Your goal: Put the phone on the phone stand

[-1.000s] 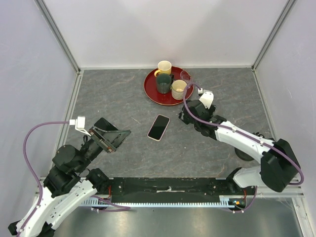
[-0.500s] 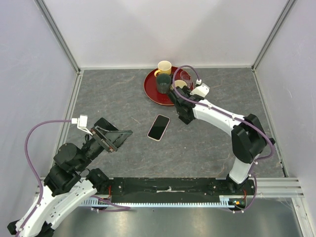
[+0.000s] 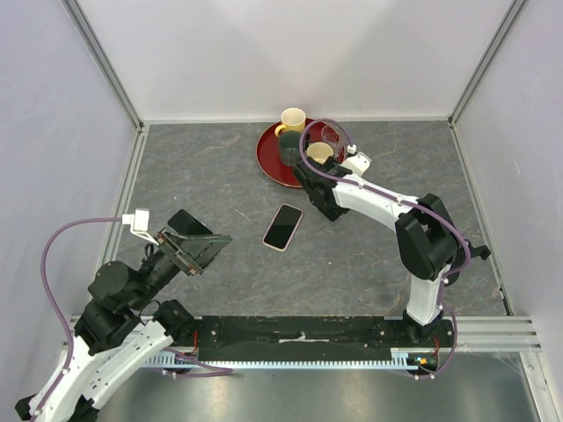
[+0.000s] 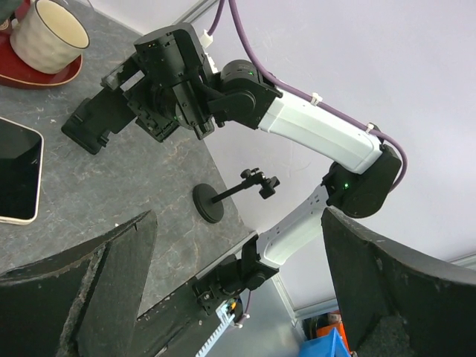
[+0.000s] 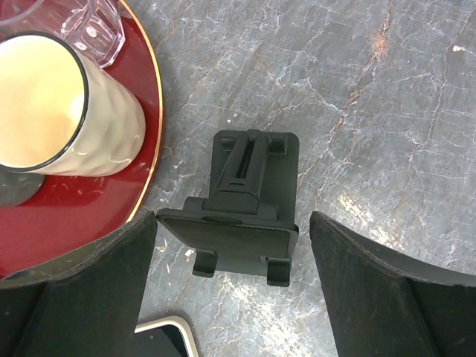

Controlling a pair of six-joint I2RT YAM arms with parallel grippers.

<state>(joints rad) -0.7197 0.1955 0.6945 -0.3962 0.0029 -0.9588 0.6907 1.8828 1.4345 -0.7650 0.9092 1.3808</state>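
Note:
The phone (image 3: 282,226), black screen with a pale edge, lies flat mid-table; its corner shows in the right wrist view (image 5: 167,338) and its end in the left wrist view (image 4: 15,175). A round black disc with a thin post and holder stands near the right arm's base; in the top view that arm hides it. My right gripper (image 3: 319,204) hangs open over the phone stand, a small black folding holder (image 5: 249,216), right of the phone, its fingers (image 5: 82,297) on either side and apart from it. My left gripper (image 3: 198,246) is open and empty, raised left of the phone.
A red tray (image 3: 261,158) at the back holds a yellow mug (image 3: 293,120), a dark green mug (image 3: 291,148), a cream mug (image 3: 318,154) and a clear glass (image 3: 331,134). A black slab (image 3: 186,221) lies behind the left gripper. Walls close three sides.
The right arm swung in from the right and raised its elbow; its gripper came down over the folding holder beside the tray. The left gripper shifted slightly. The phone stayed put.

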